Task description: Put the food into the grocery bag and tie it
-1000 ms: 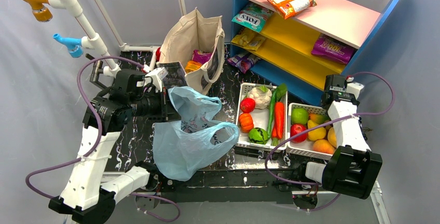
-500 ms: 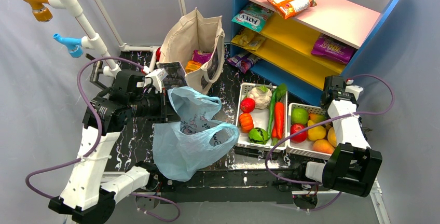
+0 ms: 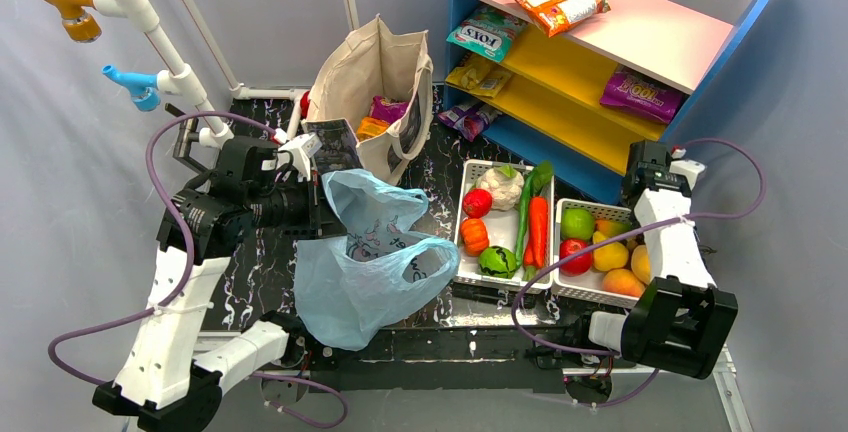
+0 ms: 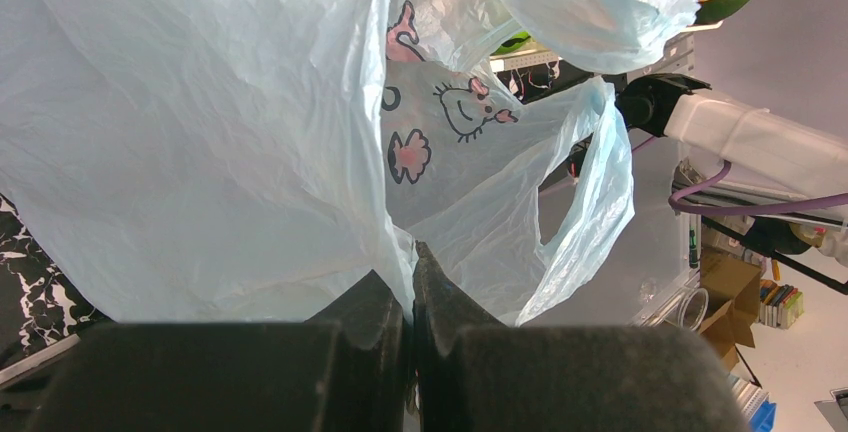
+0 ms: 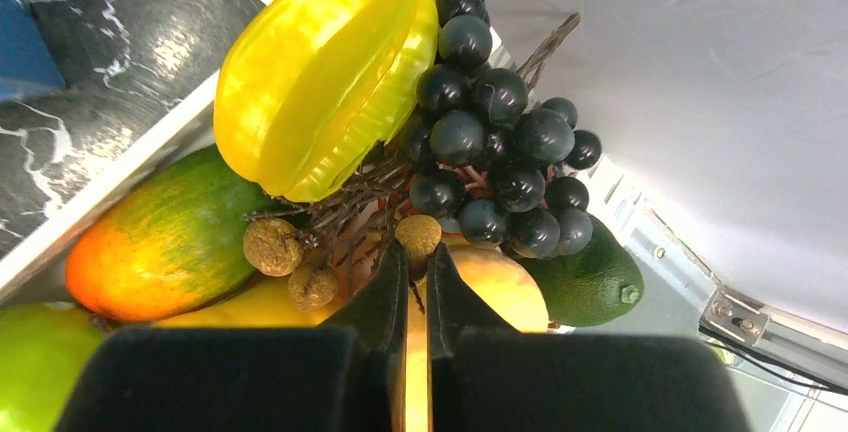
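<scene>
Your left claw [image 4: 410, 257] was pinched together on an edge of the grocery bag [image 4: 200, 132]; the blue plastic hung open over the near left of the tabletop [image 3: 440, 167]; your right claw [image 5: 410, 252] sat in the white basket [image 5: 120, 177], its tips clamped on a twig of the bunch of small brown balls [image 5: 272, 245], beside the yellow star fruit [image 5: 320, 72] and black grapes [image 5: 500, 152].

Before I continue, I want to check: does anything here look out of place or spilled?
Nothing is spilled. The purple snack packets at the foot of the shelf lie on its lowest board, like the other packets on theirs.
</scene>
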Robot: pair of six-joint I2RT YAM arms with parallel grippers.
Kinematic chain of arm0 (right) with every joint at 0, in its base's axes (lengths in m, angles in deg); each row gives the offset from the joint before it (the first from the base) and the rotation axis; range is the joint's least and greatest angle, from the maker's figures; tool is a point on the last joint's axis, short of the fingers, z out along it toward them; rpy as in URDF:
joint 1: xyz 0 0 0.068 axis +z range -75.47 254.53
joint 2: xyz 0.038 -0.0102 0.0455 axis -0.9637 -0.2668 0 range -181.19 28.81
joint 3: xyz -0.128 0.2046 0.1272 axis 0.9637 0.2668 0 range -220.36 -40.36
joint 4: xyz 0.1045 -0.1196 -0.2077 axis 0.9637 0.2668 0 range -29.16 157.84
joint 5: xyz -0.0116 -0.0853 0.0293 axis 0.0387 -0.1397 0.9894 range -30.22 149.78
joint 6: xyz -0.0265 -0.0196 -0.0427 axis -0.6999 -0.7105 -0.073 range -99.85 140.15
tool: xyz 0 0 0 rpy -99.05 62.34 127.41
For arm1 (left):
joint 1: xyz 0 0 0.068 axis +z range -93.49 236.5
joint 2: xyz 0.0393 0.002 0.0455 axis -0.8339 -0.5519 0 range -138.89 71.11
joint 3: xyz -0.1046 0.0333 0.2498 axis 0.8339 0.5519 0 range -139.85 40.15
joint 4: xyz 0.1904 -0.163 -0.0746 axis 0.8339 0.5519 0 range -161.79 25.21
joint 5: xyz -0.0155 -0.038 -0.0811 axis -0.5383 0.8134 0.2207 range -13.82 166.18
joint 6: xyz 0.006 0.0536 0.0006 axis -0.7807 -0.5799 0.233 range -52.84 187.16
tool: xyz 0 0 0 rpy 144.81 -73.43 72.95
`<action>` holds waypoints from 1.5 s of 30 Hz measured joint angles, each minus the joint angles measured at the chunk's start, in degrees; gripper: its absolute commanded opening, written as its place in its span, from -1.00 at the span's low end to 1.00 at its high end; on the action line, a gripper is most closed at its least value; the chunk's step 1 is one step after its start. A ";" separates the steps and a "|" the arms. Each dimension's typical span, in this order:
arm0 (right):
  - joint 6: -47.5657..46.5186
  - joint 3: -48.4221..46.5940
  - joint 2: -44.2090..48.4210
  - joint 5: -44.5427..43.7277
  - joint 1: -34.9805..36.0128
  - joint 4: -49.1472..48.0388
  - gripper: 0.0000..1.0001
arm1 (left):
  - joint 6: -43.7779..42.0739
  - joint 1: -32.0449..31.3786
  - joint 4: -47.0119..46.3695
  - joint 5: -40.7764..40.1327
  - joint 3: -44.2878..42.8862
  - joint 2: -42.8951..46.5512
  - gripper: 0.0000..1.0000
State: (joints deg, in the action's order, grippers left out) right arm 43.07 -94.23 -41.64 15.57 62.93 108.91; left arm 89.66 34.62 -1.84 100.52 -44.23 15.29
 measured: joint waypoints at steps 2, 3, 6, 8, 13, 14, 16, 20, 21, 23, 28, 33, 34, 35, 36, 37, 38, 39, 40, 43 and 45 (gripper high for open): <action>-0.09 -1.66 0.11 0.04 0.11 0.72 -0.97 | 0.00 0.00 0.00 0.02 0.00 0.00 -1.00; -0.11 -2.64 0.22 0.15 0.13 1.20 -0.97 | 0.00 0.00 0.00 0.02 0.00 0.00 -1.00; 0.04 -5.79 0.68 0.87 0.55 2.62 -0.97 | 0.02 0.00 -0.02 0.07 0.00 -0.02 -1.00; 0.24 -8.24 1.03 1.22 0.98 3.52 -0.97 | 0.04 0.00 -0.04 0.09 0.00 -0.07 -1.00; 1.07 -13.25 2.10 2.34 2.29 5.35 -0.97 | 0.22 0.00 -0.28 0.50 0.00 -0.81 -1.00; 1.22 -13.86 2.47 2.62 2.51 5.66 -0.97 | 0.26 0.00 -0.48 0.59 0.00 -1.07 -1.00; 1.49 -14.47 3.54 3.34 2.95 6.03 -0.97 | 0.44 0.00 -0.70 0.79 0.00 -1.51 -1.00; 2.05 -14.71 5.81 4.83 3.37 6.91 -0.97 | 0.66 0.00 -1.01 1.40 0.00 -1.99 -1.00; 2.23 -14.78 6.40 5.31 3.41 7.32 -0.97 | 0.68 0.00 -1.01 1.51 0.00 -2.01 -1.00; 2.56 -14.95 7.41 6.16 3.54 7.96 -0.97 | 0.72 0.00 -1.14 1.84 0.00 -2.08 -1.00; 4.11 -14.91 11.69 9.86 5.66 8.22 -0.97 | 1.14 0.00 -1.86 2.36 0.00 -2.27 -1.00; 6.78 -14.91 16.96 13.49 12.13 8.87 -0.97 | 1.57 0.00 -2.25 3.10 0.00 -2.67 -1.00; 7.32 -14.91 17.66 14.19 13.46 8.90 -0.97 | 1.62 0.00 -2.29 3.21 0.00 -2.75 -1.00; 8.39 -14.91 18.47 15.13 15.28 8.92 -0.97 | 1.68 0.00 -2.34 3.30 0.00 -2.82 -1.00; 9.25 -14.91 19.08 15.98 16.94 9.03 -0.97 | 1.77 0.00 -2.47 3.39 0.00 -2.93 -1.00; 10.21 -14.91 19.56 16.76 18.49 9.18 -0.97 | 1.79 0.00 -2.58 3.48 0.00 -3.02 -1.00; 11.21 -14.91 19.89 17.44 20.06 9.33 -0.97 | 1.92 0.00 -2.69 3.54 0.00 -3.19 -1.00; 12.00 -14.93 20.06 17.92 21.59 9.60 -0.97 | 1.97 0.00 -2.71 3.54 0.00 -3.32 -1.00; 12.85 -14.93 20.17 18.34 22.97 9.97 -0.97 | 2.03 0.00 -2.71 3.54 0.00 -3.52 -1.00; 14.84 -14.93 20.50 19.37 26.88 10.97 -0.97 | 2.16 0.00 -2.97 3.54 0.00 -3.93 -1.00; 16.02 -14.93 20.85 20.41 29.03 11.45 -0.97 | 2.19 0.00 -3.13 3.54 0.00 -3.98 -1.00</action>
State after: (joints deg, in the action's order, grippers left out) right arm 59.09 -109.16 -20.79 35.98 91.96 120.37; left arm 91.84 34.62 -4.96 104.06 -44.23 11.32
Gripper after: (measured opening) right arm 0.057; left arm 0.008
